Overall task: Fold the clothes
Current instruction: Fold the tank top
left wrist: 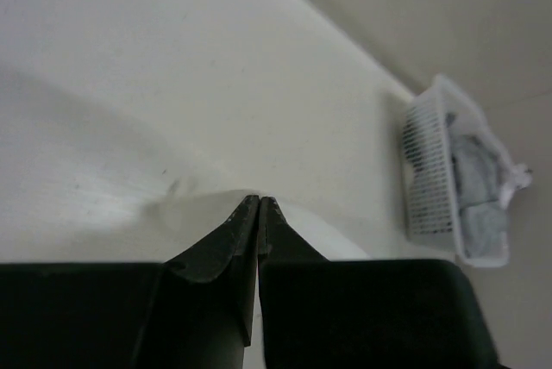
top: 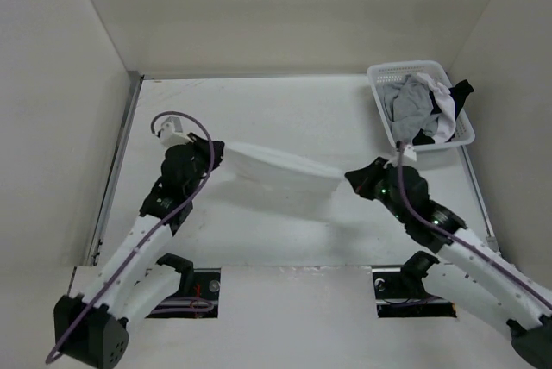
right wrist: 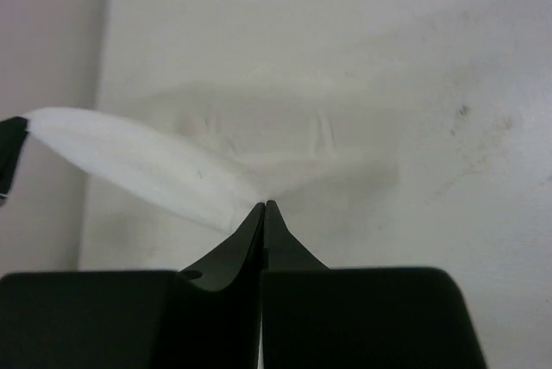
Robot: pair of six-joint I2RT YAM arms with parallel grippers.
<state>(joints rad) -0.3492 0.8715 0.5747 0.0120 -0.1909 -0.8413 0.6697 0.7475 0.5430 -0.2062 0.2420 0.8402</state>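
Our left claw (top: 217, 153) is clenched on the left end of the white garment (top: 280, 172), which hangs stretched above the middle of the bench (top: 259, 110); our right claw (top: 349, 181) pinches its right end, likely so we can lay it flat for folding.

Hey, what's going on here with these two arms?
Two robot arms are handling one white garment. The left gripper is shut on one end and the right gripper on the other, so the cloth hangs stretched between them, lifted off the table. No fold has been laid down yet. A white basket at the far right corner holds a heap of grey, black and white clothes, and the right arm is near it.
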